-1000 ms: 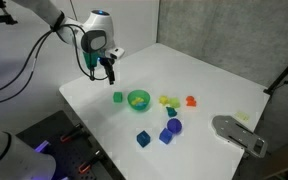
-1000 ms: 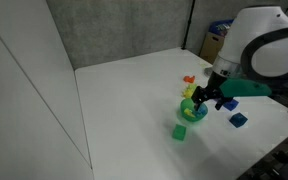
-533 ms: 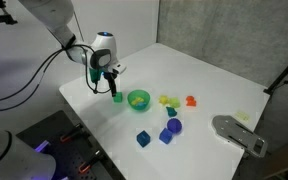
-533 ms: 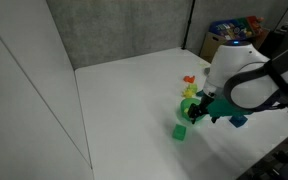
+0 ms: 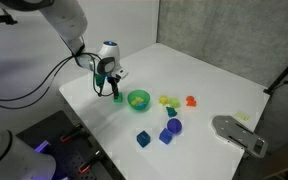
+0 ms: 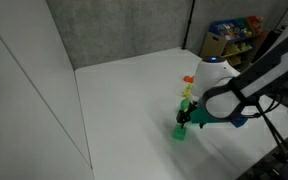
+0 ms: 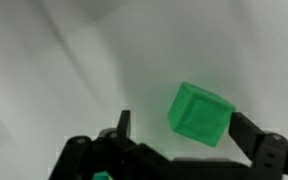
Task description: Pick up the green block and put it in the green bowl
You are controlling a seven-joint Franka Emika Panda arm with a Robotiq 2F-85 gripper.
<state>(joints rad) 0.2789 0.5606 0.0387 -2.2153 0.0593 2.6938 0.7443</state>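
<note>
The green block (image 7: 199,113) is a small green cube on the white table. In the wrist view it lies between my two fingers, close to the right finger (image 7: 248,136), with a gap to the left finger (image 7: 123,124). My gripper (image 7: 182,124) is open and still above the block. In both exterior views the gripper (image 5: 116,92) (image 6: 184,121) stands just above the block (image 5: 118,99) (image 6: 180,131). The green bowl (image 5: 138,99) sits on the table just beside the block. In an exterior view taken from behind the arm, the arm mostly hides the bowl.
Two blue cubes (image 5: 143,139) (image 5: 167,136), a purple piece (image 5: 174,126), a yellow-green piece (image 5: 165,100) and an orange piece (image 5: 191,100) lie beyond the bowl. A grey device (image 5: 239,133) rests at the table's far corner. The table's edge (image 5: 84,115) runs close to the block.
My gripper has come down and moved toward the green block, from higher above the table to just above the block. The block and the bowl have not moved.
</note>
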